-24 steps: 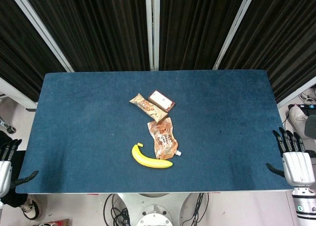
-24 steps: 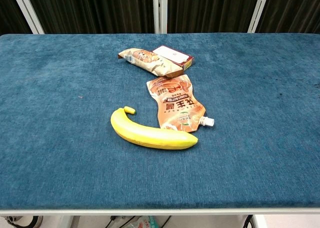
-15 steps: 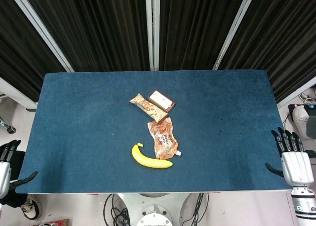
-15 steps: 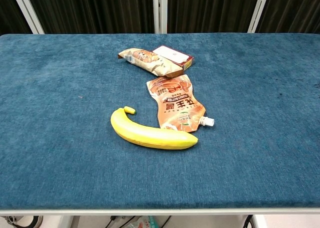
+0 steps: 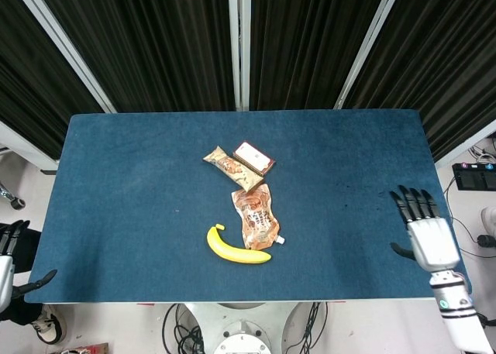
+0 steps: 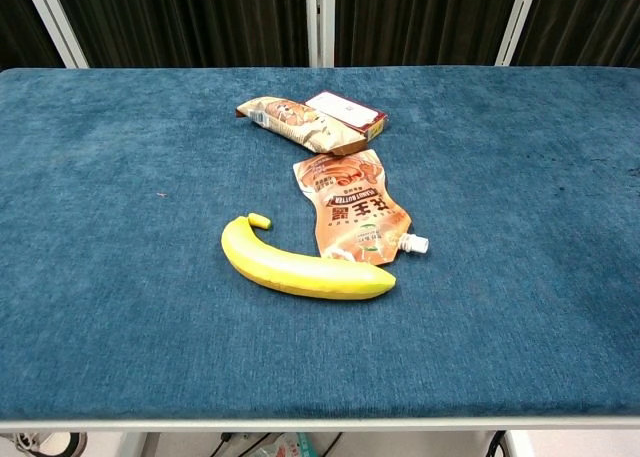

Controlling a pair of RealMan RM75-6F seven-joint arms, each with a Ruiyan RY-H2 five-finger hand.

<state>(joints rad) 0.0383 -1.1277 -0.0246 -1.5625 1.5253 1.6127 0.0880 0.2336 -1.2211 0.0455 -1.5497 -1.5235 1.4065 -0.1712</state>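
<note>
A yellow banana (image 5: 236, 247) (image 6: 300, 264) lies near the front middle of the blue table (image 5: 116, 183). Just behind it lies an orange spouted pouch (image 5: 256, 218) (image 6: 352, 208). Further back, a snack wrapper (image 5: 228, 167) (image 6: 288, 119) leans on a small maroon box (image 5: 255, 158) (image 6: 348, 112). My right hand (image 5: 425, 234) hovers over the table's right front part, fingers spread, holding nothing, well right of the pouch. My left hand (image 5: 6, 261) shows only partly at the left edge, off the table's front left corner, empty. Neither hand appears in the chest view.
Black curtains with white frame bars (image 5: 240, 44) stand behind the table. Cables and a base (image 5: 240, 331) lie on the floor below the front edge. A dark device (image 5: 474, 176) sits on the floor at the right.
My right hand has moved left and forward, from beside the table's right edge to over its surface. The left hand has slipped slightly lower. The objects have not moved.
</note>
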